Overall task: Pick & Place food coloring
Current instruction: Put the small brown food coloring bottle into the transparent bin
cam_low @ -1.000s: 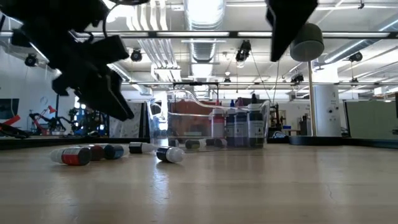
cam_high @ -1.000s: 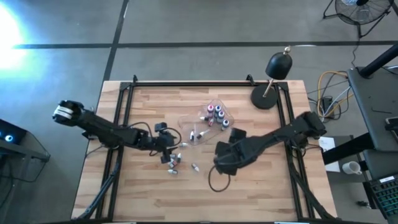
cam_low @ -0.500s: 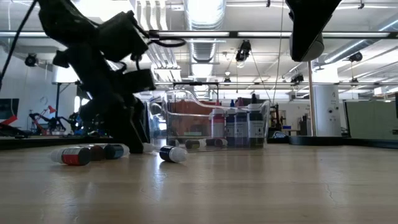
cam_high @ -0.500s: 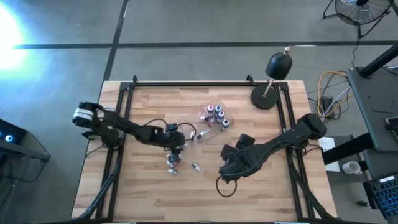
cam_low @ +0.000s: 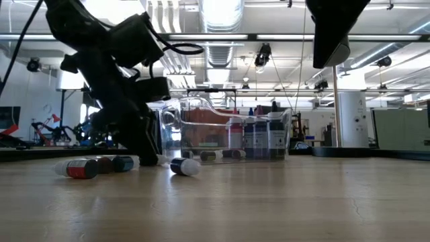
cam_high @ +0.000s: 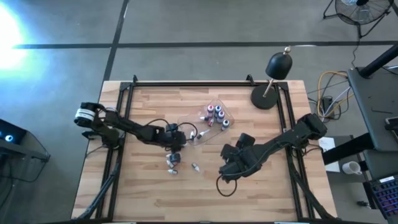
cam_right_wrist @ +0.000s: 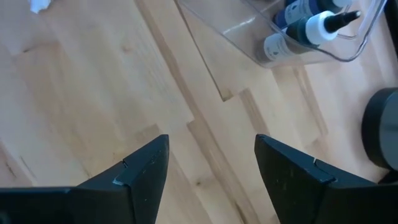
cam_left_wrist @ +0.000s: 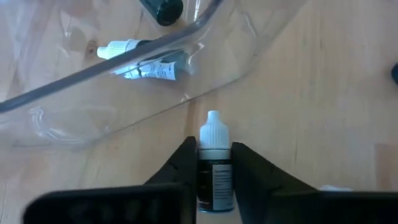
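Observation:
My left gripper (cam_high: 176, 148) is down at the table, just before the clear tray's (cam_high: 198, 133) near-left wall, and is shut on a small dark food coloring bottle with a white cap (cam_left_wrist: 212, 163). Several more bottles stand upright in the tray (cam_high: 214, 115), and dropper tubes lie on its floor (cam_left_wrist: 144, 61). Loose bottles lie on their sides on the wood (cam_high: 173, 163) (cam_low: 82, 167) (cam_low: 185, 167). My right gripper (cam_high: 227, 167) hangs open above bare wood to the right of them, its fingers empty (cam_right_wrist: 211, 168). My left gripper pinches the dark body of the bottle (cam_left_wrist: 214, 180) between its two fingers. The fingers lie along the bottle, coming slanting down from the table's left. The white cap (cam_left_wrist: 212, 129) sticks out past the fingertips toward the tray wall. The bottle is low at the table top.
A black domed lamp (cam_high: 273, 78) stands at the far right corner on its round base. The tray's clear wall (cam_low: 228, 134) rises right beyond the held bottle. Bare wood lies along the near edge (cam_high: 199, 199).
My left gripper has gone toward the table's right edge and down, from beside the loose bottles to the spot before the tray wall, and has kept there for the last half second. My right gripper has drifted a little toward the right and near edges.

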`<state>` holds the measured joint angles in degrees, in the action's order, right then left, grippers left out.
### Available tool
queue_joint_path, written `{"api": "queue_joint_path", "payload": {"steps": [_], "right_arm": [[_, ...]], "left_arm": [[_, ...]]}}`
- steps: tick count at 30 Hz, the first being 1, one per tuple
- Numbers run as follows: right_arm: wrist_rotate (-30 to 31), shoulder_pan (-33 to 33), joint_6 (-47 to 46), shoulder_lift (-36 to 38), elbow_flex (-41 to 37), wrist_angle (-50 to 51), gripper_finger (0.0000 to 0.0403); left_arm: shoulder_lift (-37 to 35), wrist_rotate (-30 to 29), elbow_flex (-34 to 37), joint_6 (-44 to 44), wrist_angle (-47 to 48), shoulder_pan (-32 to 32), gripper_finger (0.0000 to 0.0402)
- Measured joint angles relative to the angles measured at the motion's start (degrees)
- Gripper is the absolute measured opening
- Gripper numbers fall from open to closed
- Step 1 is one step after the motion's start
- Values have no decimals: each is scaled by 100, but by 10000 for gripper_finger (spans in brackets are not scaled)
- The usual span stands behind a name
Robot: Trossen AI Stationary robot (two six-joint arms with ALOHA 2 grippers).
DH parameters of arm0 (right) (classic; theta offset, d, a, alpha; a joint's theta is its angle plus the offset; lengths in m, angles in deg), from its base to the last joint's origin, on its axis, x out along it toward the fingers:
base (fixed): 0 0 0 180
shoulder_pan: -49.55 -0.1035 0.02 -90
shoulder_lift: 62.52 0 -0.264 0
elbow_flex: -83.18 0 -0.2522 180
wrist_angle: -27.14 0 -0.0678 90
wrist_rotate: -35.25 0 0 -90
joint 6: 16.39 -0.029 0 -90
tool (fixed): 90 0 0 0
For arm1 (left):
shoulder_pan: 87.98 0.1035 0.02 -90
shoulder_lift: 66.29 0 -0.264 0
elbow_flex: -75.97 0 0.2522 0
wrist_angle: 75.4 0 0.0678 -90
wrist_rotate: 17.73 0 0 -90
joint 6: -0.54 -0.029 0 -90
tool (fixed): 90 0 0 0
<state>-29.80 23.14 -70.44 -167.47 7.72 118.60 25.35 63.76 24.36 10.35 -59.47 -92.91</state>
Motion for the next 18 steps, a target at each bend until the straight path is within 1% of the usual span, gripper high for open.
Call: {"api": "queue_joint_path", "payload": {"steps": [2,7,11,13,14,16,18], "right_arm": [[64,-4,-1,15,-3,0,233],[363,-9,-71,74,-4,3,231],[508,-9,-111,74,-4,1,226],[523,-7,-140,74,-4,5,224],[525,-8,-164,74,-8,-1,224],[536,-9,-213,74,-18,7,224],[664,-9,-272,74,-29,-5,224]], "left_arm": [[0,10,0,-12,24,28,24],[-225,54,10,233,411,-8,22],[-710,-25,27,482,1255,-91,22],[-1105,-123,-51,758,1683,-128,26],[-1356,-151,-123,906,1706,-149,29],[-1865,-369,-197,1008,1261,-184,32],[-2243,-562,-207,913,313,-175,34]]}}
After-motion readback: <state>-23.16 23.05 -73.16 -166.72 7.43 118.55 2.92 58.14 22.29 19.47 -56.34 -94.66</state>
